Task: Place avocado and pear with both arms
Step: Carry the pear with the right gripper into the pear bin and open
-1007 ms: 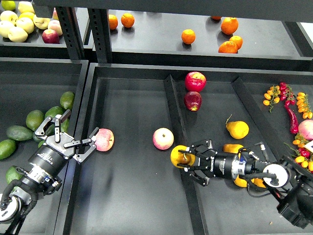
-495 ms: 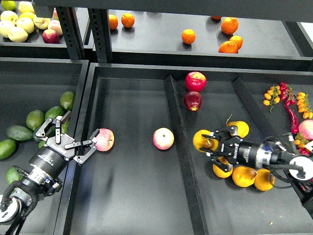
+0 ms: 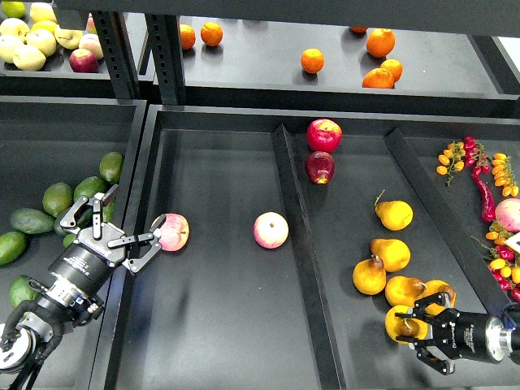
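Observation:
Several green avocados (image 3: 58, 197) lie in the left bin. My left gripper (image 3: 120, 227) hangs open and empty over that bin's right wall, beside the avocados, with one finger close to a pink apple (image 3: 172, 231). Yellow-orange pears (image 3: 391, 253) lie in the right compartment. My right gripper (image 3: 416, 330) is low at the bottom right, its fingers closed around one pear (image 3: 399, 323) at the near edge of the pear pile.
A pink-yellow apple (image 3: 270, 230) lies in the middle compartment and two red apples (image 3: 324, 135) at the back. A raised divider (image 3: 294, 236) separates the compartments. Oranges (image 3: 313, 60) lie on the back shelf, red chillies (image 3: 486, 199) at the right.
My right arm has drawn back from the divider to the bottom right, carrying the pear down next to the pear pile. My left arm has hardly moved.

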### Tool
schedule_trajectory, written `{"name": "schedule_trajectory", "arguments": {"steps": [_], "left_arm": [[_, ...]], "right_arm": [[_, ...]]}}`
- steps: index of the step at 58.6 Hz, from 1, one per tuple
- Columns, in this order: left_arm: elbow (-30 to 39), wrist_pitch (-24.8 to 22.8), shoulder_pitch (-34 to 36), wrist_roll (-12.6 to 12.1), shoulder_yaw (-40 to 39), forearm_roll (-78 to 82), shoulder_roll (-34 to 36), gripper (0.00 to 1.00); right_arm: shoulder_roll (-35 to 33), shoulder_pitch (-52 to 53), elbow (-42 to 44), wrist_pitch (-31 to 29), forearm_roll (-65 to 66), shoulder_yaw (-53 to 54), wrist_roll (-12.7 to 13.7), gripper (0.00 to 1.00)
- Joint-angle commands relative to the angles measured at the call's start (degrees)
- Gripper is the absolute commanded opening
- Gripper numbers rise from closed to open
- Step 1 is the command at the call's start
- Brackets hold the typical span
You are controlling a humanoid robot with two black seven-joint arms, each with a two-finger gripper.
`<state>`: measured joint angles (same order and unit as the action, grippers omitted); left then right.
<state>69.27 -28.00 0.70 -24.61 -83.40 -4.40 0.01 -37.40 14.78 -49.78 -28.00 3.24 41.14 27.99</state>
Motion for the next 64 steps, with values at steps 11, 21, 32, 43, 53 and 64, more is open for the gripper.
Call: {"name": "schedule_trajectory", "arguments": {"steps": [11,21,32,43,53,64], "left_arm": [[-0.1,0.0,0.0,0.0,0.0,0.0,0.0,0.99],[-0.1,0.0,0.0,0.0,0.0,0.0,0.0,0.99],[-0.1,0.0,0.0,0.0,0.1,0.0,0.0,0.99],[-0.1,0.0,0.0,-0.1,0.3,0.0,0.0,0.99],[-0.1,0.0,0.0,-0.1,0.5,0.0,0.0,0.99],[-0.1,0.0,0.0,-0.1,0.5,0.0,0.0,0.99]], "right_arm": [[3.0,-0.1,4.2,0.0,1.1,0.1,0.0,0.23],[3.1,-0.1,4.3,0.0,1.2,0.1,0.0,0.35],[3.0,-0.2,4.3,0.0,1.2,0.1,0.0,0.49],[3.0,-0.3,4.2,0.0,1.2,0.1,0.0,0.62],[2.3,-0.4,3.5,0.0,1.1,0.3,0.0,0.77],[0.2,-0.3,-0.7,0.0,0.5,0.8,0.0,0.94]]}}
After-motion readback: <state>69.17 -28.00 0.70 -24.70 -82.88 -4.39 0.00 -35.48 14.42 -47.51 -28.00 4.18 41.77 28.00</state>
